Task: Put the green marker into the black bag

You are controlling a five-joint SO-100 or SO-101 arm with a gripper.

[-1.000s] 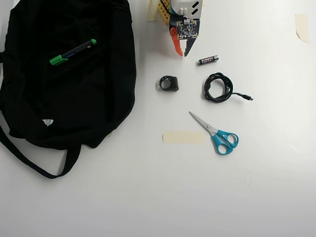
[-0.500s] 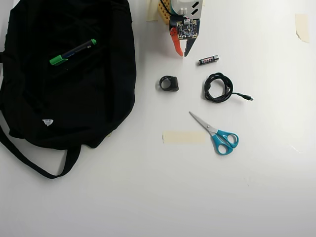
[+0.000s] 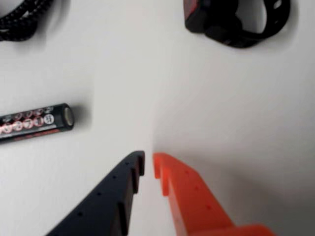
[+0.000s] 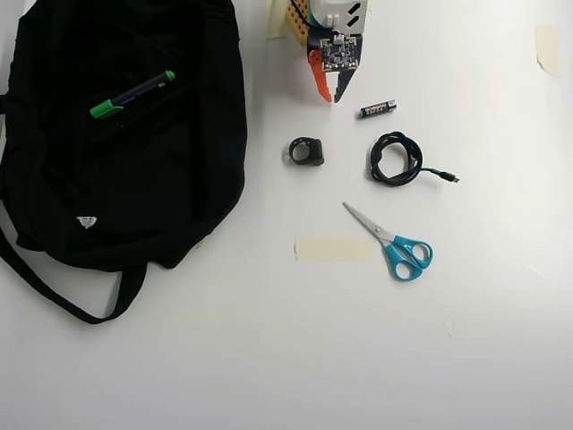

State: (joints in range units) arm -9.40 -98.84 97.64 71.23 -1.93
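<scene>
A: Checking progress: where does your green marker (image 4: pixel 132 96) lie?

B: On top of the black bag (image 4: pixel 179 179), apparently not inside. Your gripper (image 4: pixel 327 97) is empty, jaws nearly together, well apart from it beside the battery (image 4: pixel 378 108).

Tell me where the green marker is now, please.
In the overhead view the green marker lies on the upper middle part of the black bag, far left of the gripper; the wrist view does not show it.

From my overhead view, the marker (image 4: pixel 132 95) lies on the bag (image 4: pixel 170 179) at nine o'clock; battery (image 4: pixel 378 108), cable (image 4: pixel 396 159) and scissors (image 4: pixel 394 243) sit toward three, well apart on the desk (image 4: pixel 358 358).
</scene>
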